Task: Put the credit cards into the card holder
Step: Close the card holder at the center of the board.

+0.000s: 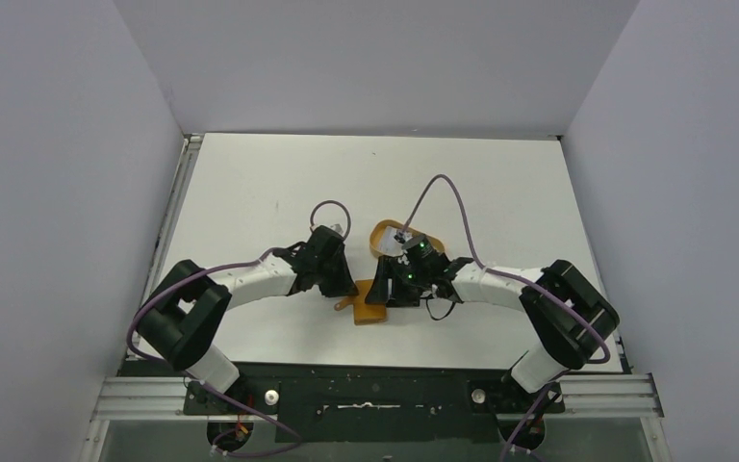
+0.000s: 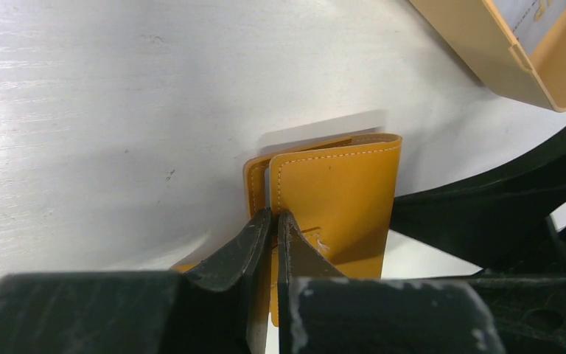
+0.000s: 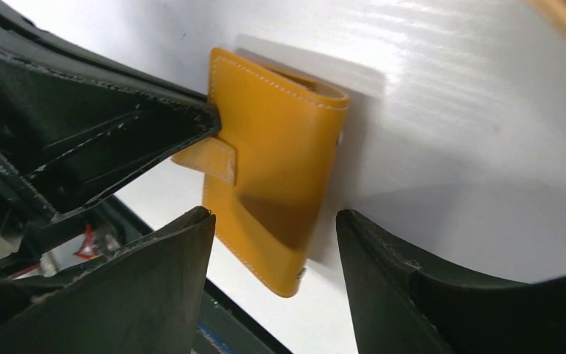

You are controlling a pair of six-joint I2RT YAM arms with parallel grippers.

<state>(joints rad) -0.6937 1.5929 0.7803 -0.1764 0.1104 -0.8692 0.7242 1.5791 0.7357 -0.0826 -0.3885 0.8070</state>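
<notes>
The orange-brown card holder point(image 1: 369, 304) lies folded on the white table between both arms. My left gripper point(image 2: 276, 215) is shut on the left edge of the card holder point(image 2: 339, 188), pinching one cover. The right gripper point(image 3: 274, 214) hovers open over the card holder point(image 3: 273, 140), one finger on each side and neither touching it. The holder's snap tab point(image 3: 212, 159) sticks out beside the left gripper's fingers point(image 3: 118, 140). A pale credit card point(image 2: 534, 15) lies in the tan tray point(image 2: 486, 51).
The oval tan-rimmed tray point(image 1: 382, 234) sits just behind the right gripper point(image 1: 392, 287). Grey walls close in the table on three sides. The near table edge and a black rail point(image 1: 375, 385) run close to the holder.
</notes>
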